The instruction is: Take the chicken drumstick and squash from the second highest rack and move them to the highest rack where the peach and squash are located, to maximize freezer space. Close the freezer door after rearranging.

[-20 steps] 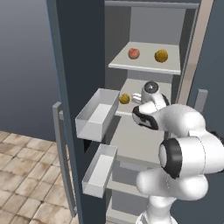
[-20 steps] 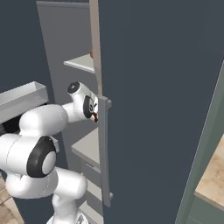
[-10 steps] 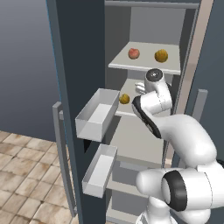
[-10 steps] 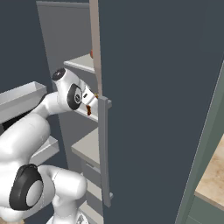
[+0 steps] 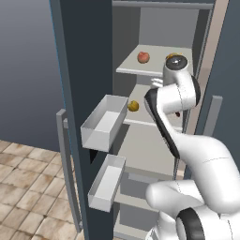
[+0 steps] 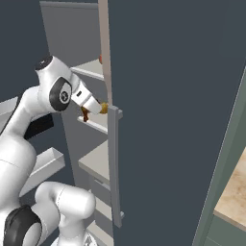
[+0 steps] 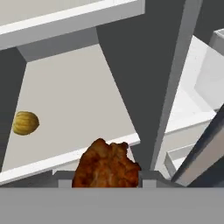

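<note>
Fingers (image 6: pixel 88 111) pinching chicken drumstick (image 7: pixel 106 165), held off the second highest rack (image 7: pixel 65 100) at its front edge. Squash (image 7: pixel 25 123) at 9 o'clock on that rack. Step in hand: transfer of drumstick. Next: raise toward 12 o'clock, onto highest rack (image 5: pixel 150 68) beside peach (image 5: pixel 143 57).

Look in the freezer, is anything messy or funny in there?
Nothing looks spilled or broken. The one funny thing is the chicken drumstick: it is off the second highest rack, carried by the end effector. One squash lies there alone, and the peach rests neatly on the highest rack.
</note>
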